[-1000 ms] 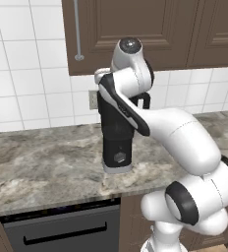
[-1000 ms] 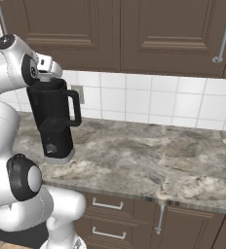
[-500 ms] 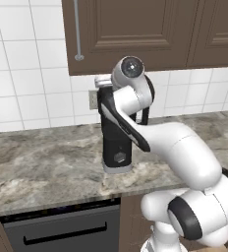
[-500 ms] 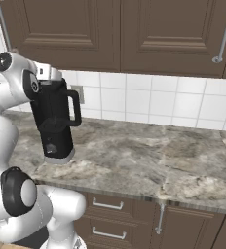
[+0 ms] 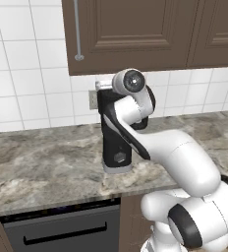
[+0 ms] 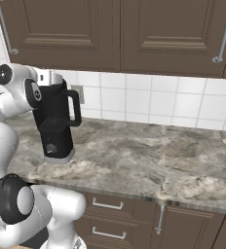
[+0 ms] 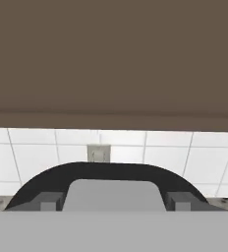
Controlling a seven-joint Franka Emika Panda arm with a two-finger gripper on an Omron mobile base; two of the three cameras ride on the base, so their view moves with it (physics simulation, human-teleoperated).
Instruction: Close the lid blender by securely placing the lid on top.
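While the blender (image 5: 117,142) stands upright on the marble counter (image 5: 42,167) near the tiled wall, just below the wall cabinets (image 6: 85,34), the arm has lowered its wrist slightly over the jar top since a second ago, so the gripper (image 6: 50,78) now sits at the lid's (image 7: 111,184) level, apparently pressing it home. Whether the fingers are spread or pinched, I cannot tell. An outlet (image 7: 99,153) shows on the far wall

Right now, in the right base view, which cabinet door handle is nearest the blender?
The left handle, hanging on the upper cabinet door almost above the blender. The other handle hangs far off at the right edge.
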